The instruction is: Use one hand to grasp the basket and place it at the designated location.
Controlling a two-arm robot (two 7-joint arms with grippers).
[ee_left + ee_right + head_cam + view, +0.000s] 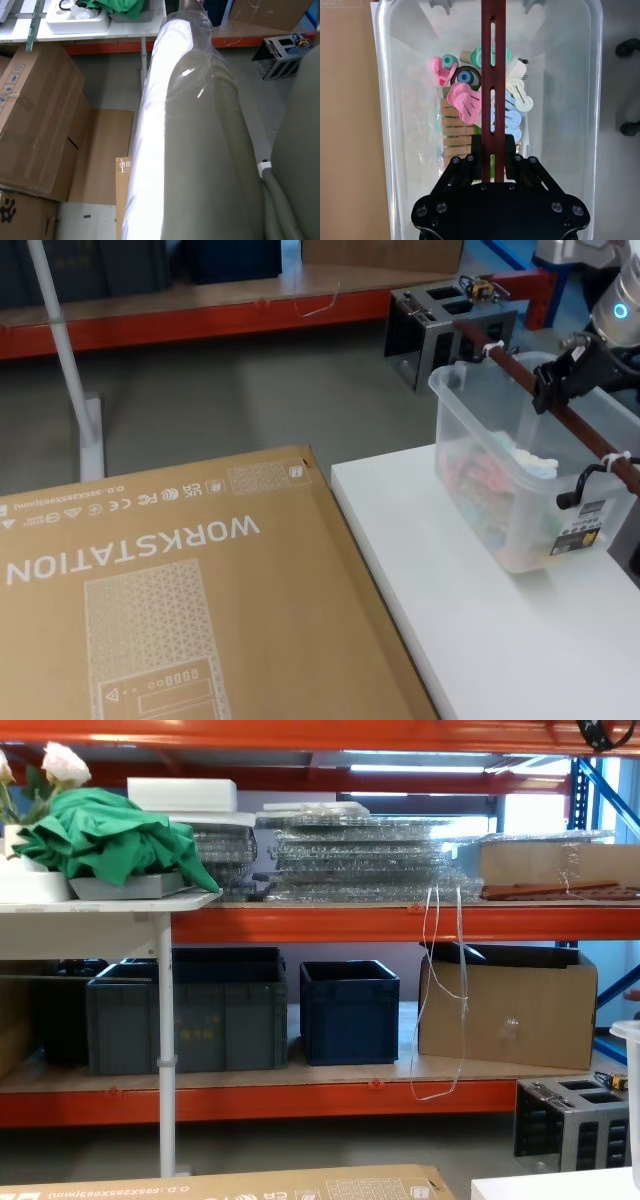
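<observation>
One gripper (556,380), the right, apparently clamps the basket (500,490) handle (540,390).

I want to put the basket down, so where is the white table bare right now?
Bare white table runs from the cardboard box across to the basket, and everything nearer than the basket. The far right corner is crowded: the basket hangs there, right gripper shut on its rod handle.

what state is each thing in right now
translucent whitish plastic basket: held upright just above the white table, near its far right edge
reddish-brown rod handle: spans the rim, clamped
pink, green and pale pegs: piled inside the basket
black two-finger right hand: shut on the handle
large brown cardboard box: lying flat beside the table
</observation>
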